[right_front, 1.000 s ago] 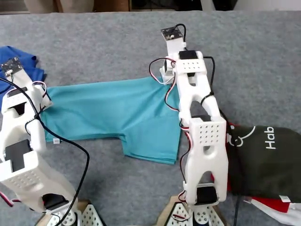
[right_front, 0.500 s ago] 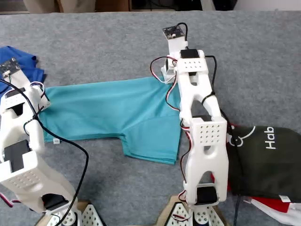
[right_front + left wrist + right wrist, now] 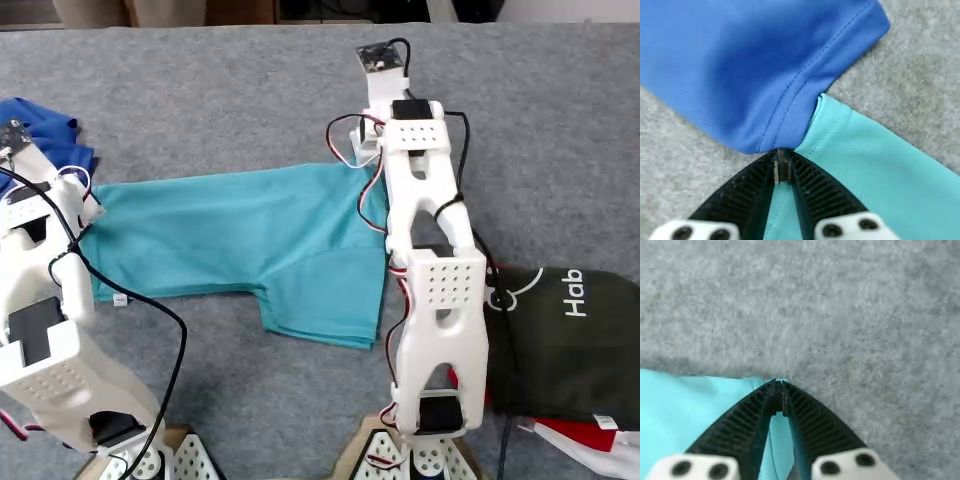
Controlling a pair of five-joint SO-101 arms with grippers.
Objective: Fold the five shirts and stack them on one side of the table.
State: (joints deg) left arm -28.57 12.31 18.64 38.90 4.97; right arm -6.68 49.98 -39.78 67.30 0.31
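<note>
Left gripper (image 3: pixel 782 165) and right gripper (image 3: pixel 778 390), ribbed jaws together, seemingly pinch corners of smooth teal shirt (image 3: pixel 250 240)

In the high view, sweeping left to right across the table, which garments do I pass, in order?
blue shirt → teal shirt → dark garment

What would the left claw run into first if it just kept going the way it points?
The blue shirt. The left gripper, shut on a corner of the teal shirt, has the blue shirt's hem right ahead of its tips, apparently almost touching, though depth is hard to judge.
</note>
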